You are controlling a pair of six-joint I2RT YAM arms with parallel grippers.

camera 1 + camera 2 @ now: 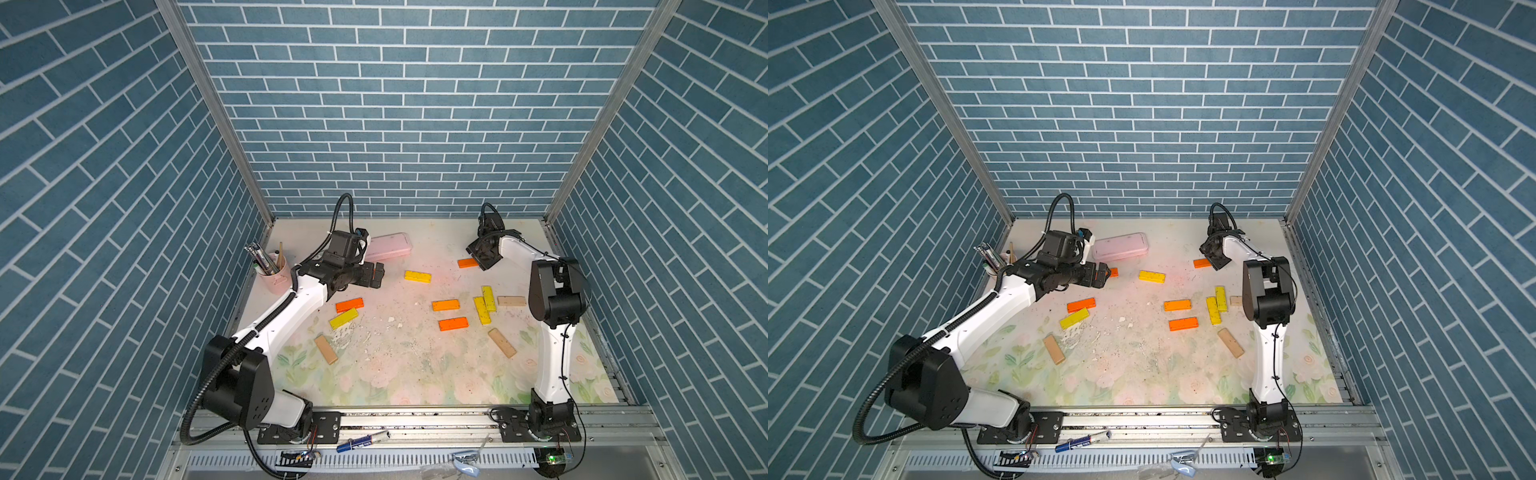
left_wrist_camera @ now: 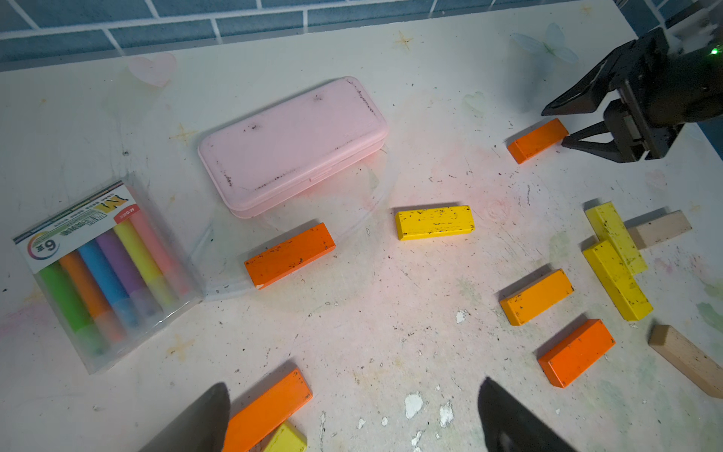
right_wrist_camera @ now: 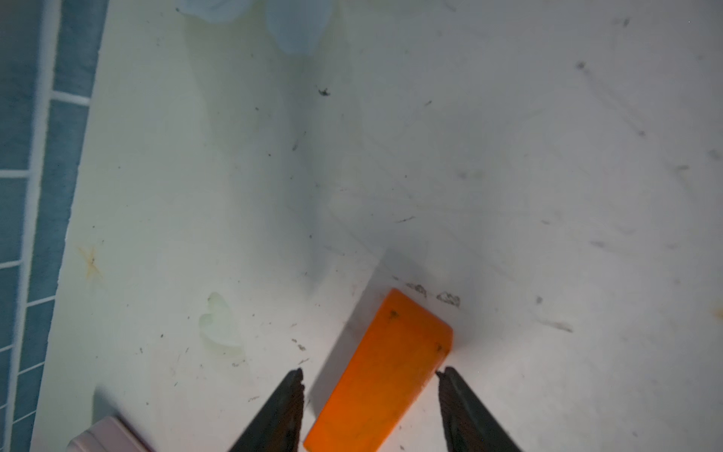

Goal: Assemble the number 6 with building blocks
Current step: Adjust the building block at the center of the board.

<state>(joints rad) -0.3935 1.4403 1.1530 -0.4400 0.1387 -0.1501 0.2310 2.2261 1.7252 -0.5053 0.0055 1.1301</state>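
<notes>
The orange building block [image 3: 385,371] lies flat at the back of the worktop [image 3: 508,156], one end between the half-narrowed jaws of my right end effector [image 3: 369,373], straddled across its width for a pinch; one side shows a gap. My left end effector [image 2: 354,385] hangs wide, empty.

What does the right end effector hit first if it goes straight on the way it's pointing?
Most likely the orange block: one end already lies between the open jaws of the right end effector. The fingertips may reach the table just as soon; depth is unclear.
</notes>
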